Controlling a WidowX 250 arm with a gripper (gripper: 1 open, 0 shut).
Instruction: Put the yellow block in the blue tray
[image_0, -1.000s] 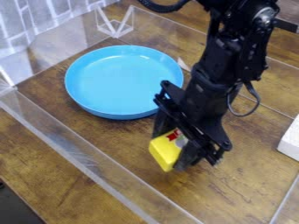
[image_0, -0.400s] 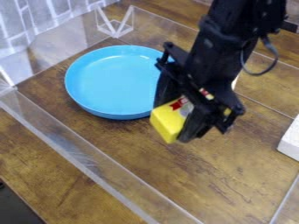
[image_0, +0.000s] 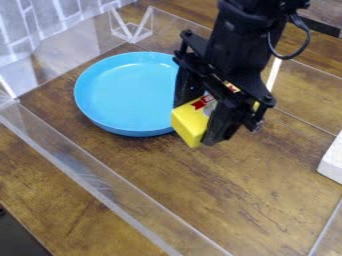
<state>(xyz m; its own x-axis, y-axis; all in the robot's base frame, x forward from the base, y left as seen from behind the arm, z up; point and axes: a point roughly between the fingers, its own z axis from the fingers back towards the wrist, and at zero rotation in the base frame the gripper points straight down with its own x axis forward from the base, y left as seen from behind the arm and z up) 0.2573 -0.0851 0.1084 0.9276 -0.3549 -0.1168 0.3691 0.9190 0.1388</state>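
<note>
Yellow block (image_0: 190, 125) clamped in black jaws, just beside blue tray (image_0: 114, 95) rim.

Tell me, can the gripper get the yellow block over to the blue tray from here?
Probably yes. The gripper is shut on the yellow block, clear of the wooden table, right beside the blue tray, whose shallow dish lies empty with nothing between them.

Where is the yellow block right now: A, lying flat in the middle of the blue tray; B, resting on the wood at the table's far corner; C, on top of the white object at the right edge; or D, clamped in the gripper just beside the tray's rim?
D: the yellow block hangs clamped in the gripper, just off the near rim of the blue tray, which holds nothing.
</note>
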